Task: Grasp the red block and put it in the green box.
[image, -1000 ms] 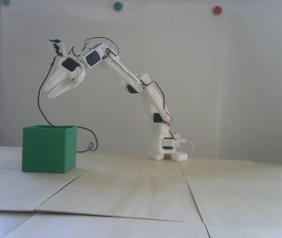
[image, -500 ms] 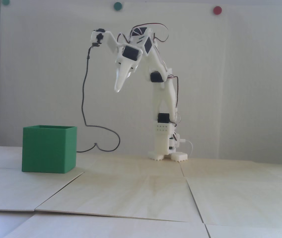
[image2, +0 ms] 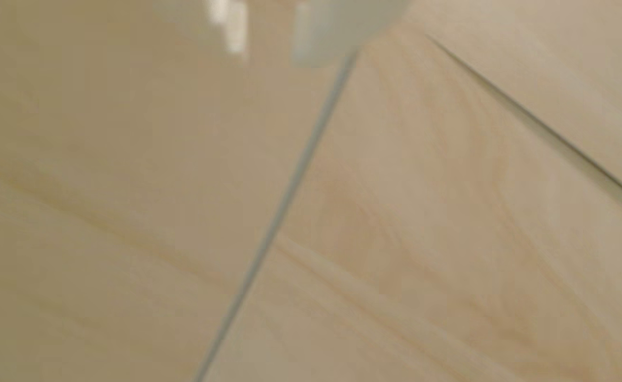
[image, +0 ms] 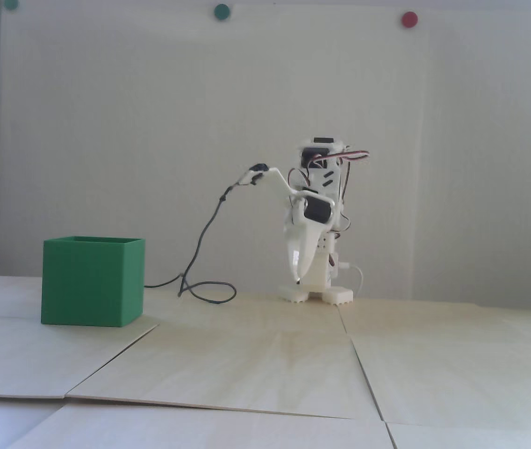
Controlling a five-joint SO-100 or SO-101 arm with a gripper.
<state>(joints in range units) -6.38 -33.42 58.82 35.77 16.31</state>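
Note:
The green box [image: 92, 283] stands on the wooden table at the left of the fixed view, its top open. The red block shows in neither view. My white arm is folded down over its base [image: 317, 292], well to the right of the box. My gripper [image: 297, 279] points down at a slant in front of the base, just above the table, fingers together with nothing between them. The wrist view is blurred and shows only pale boards and a white shape [image2: 339, 29] at the top edge.
A black cable [image: 209, 292] loops on the table between box and base. Seams [image: 363, 369] run between the pale boards. Green dots [image: 222, 11] and a red dot [image: 409, 19] are stuck on the back wall.
The arm has swung away from above the green box to the right and folded down over its base. The jaws, slightly apart a second ago, are now together.

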